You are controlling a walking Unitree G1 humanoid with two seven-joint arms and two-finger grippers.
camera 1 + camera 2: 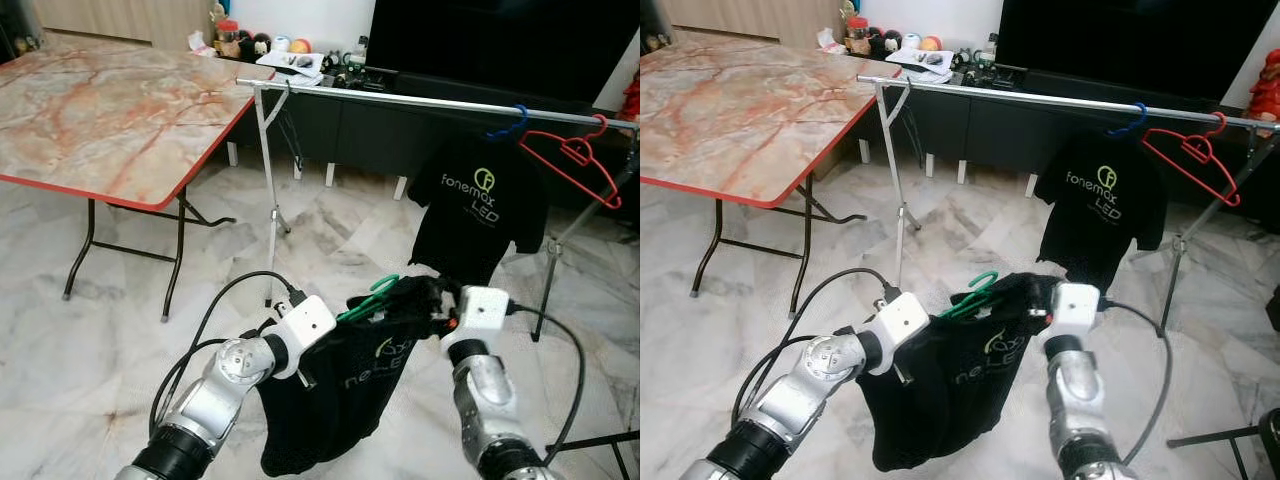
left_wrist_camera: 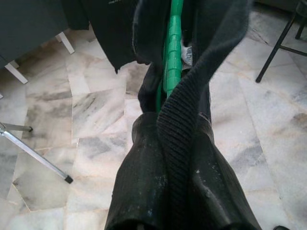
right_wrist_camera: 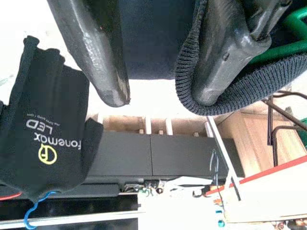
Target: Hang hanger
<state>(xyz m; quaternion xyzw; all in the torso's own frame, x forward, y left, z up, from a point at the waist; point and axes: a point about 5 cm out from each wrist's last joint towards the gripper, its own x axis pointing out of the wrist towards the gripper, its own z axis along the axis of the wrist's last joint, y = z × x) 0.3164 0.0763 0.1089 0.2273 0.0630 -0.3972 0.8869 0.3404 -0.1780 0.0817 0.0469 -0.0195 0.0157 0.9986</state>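
The left gripper holds a black T-shirt (image 1: 330, 400) on a green hanger (image 1: 372, 296) low in front of the robot: it is clamped on collar and hanger, the right gripper (image 3: 158, 62) is open, with the collar looped round one finger. The metal rail (image 1: 420, 102), toward 12 o'clock, already carries a hung shirt (image 1: 480, 205) and a red hanger (image 1: 570, 155). By the look of it, lifting and hooking remain.

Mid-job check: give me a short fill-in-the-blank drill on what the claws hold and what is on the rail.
1. The black T-shirt between the two claws sits on a ____ plastic hanger.
2. The empty hanger on the silver metal rail is ____.
3. The hung black T-shirt has a ____ hook.
4. The marble-pattern folding table stands on the robot's ____.

Missing words: green; red; blue; left
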